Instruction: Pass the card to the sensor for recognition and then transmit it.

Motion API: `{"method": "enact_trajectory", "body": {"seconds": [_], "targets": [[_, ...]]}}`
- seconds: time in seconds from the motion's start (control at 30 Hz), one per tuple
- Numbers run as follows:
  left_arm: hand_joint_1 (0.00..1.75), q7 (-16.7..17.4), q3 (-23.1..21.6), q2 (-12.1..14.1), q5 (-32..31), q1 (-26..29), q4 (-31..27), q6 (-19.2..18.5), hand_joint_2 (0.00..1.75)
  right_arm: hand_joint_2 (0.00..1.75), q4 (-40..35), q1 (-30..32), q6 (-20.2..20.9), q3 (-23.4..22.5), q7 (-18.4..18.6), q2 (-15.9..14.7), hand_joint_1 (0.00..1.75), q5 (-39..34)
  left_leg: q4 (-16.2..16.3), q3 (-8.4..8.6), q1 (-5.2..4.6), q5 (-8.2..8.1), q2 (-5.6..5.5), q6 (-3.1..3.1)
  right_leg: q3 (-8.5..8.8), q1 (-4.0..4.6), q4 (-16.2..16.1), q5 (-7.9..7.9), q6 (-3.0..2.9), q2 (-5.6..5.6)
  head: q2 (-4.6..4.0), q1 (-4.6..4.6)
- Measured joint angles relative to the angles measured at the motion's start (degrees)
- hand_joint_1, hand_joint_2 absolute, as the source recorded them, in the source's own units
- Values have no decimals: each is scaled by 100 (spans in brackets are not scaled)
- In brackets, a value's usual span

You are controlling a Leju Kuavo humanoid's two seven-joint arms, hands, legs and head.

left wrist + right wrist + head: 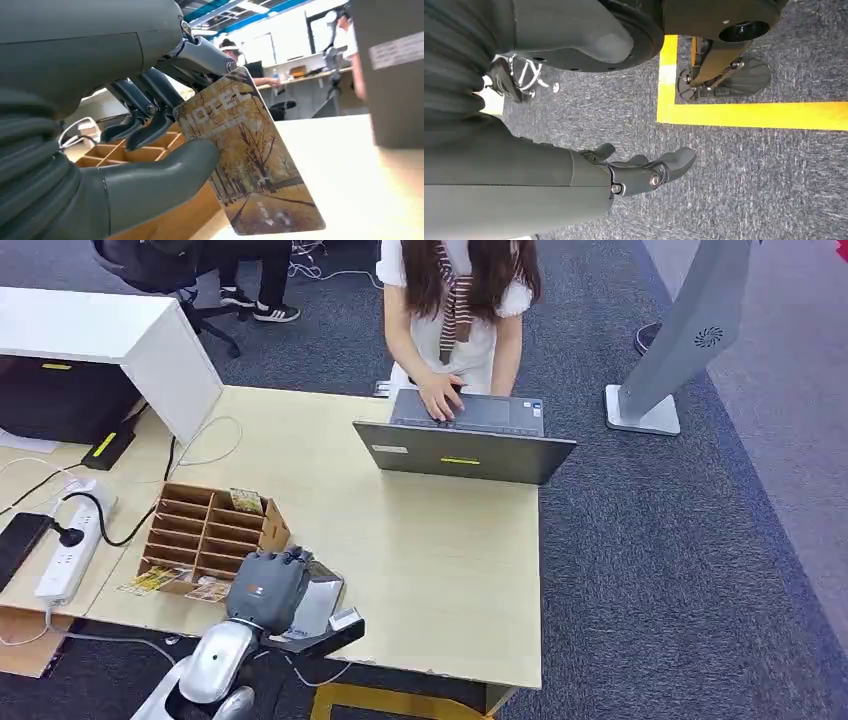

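A: Left hand (100,150) state?
B: The card (250,165), printed with autumn trees and "HOTEL", is pinched between the thumb and the darker fingers (150,127). It is held just above the table (440,570), beside the wooden slotted box (205,530).

A: Position in the head view?
B: The left hand (268,587) is seen at the near table edge, touching the box's right end. More cards (150,580) are noted lying by the box.

A: Right hand (639,172)?
B: Hung over grey carpet (749,190) near a yellow floor line (749,115); fingers loosely apart, nothing held.

A: Surroundings?
B: A laptop (465,445) is being typed on by a person (455,300) at the far edge
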Motion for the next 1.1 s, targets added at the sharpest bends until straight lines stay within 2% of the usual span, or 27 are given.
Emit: {"method": "enact_trajectory", "body": {"seconds": [0.37,0.77,0.9,1.03,1.1], "targets": [[175,293,149,-9,-284,124,241,-306,175,175,-2,0,2,-35,26,0,0,96,0,-1,0,0,-1,0,1,0,0,0,0,-1,0,0],[175,203,162,-13,-195,76,463,-455,175,175,-2,-5,24,-77,33,0,0,192,-3,20,0,-1,-3,0,24,0,0,-1,-1,-9,0,0],[175,192,160,-17,-232,-2,487,-195,175,175,0,-4,24,-88,15,0,0,201,-2,23,0,4,-4,-1,22,0,1,0,-1,-9,0,2],[175,214,160,-22,-289,-88,487,-87,175,175,-2,-3,24,-105,7,0,0,212,-1,21,1,11,-5,-5,19,0,2,2,-2,-8,-2,0],[175,249,164,-22,-456,-183,487,313,175,175,0,-2,35,-109,-4,0,0,288,0,17,1,12,-7,-7,16,0,2,3,-2,-9,0,0]]}}
